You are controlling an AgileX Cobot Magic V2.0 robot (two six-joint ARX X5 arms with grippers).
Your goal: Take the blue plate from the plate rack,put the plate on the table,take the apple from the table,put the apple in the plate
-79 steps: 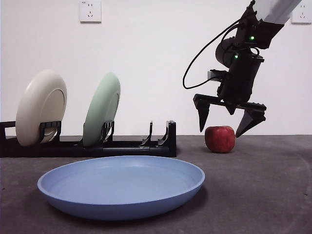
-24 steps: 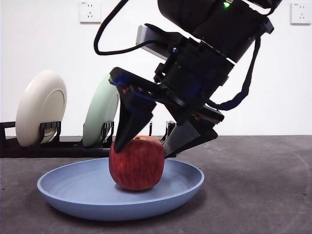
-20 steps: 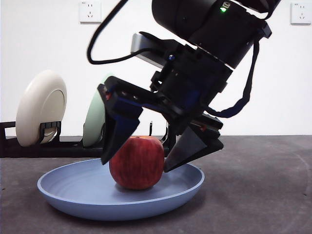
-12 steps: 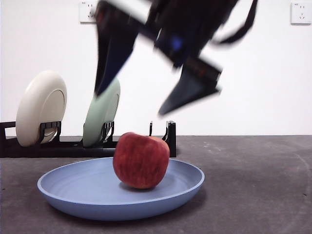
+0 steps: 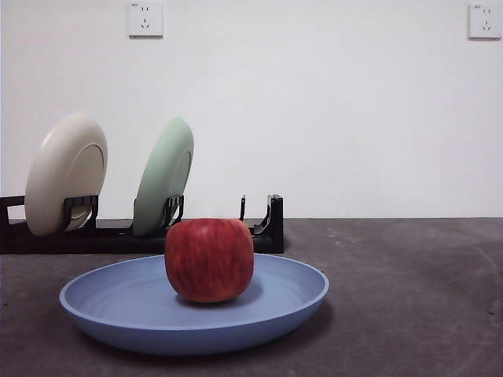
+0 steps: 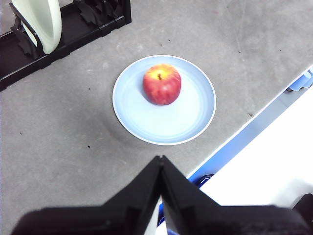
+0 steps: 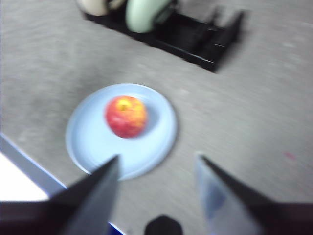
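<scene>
The red apple (image 5: 209,260) rests upright in the blue plate (image 5: 110,306), which lies flat on the dark grey table (image 5: 409,298) in front of the black plate rack (image 5: 263,232). In the left wrist view the apple (image 6: 162,83) sits in the plate (image 6: 190,115), far from my left gripper (image 6: 160,161), which is shut and empty, high above the table. In the right wrist view the apple (image 7: 126,116) lies in the plate (image 7: 156,137); my right gripper (image 7: 157,164) is open and empty, high above them. Neither gripper shows in the front view.
A cream plate (image 5: 66,173) and a pale green plate (image 5: 163,177) stand upright in the rack's slots; its right slots hold nothing. The rack shows in both wrist views (image 6: 73,29) (image 7: 195,39). The table's front edge (image 6: 244,137) runs close to the plate.
My right gripper opened, let go of the apple in the blue plate, rose and left the front view. The apple rocked and settled slightly to the left.
</scene>
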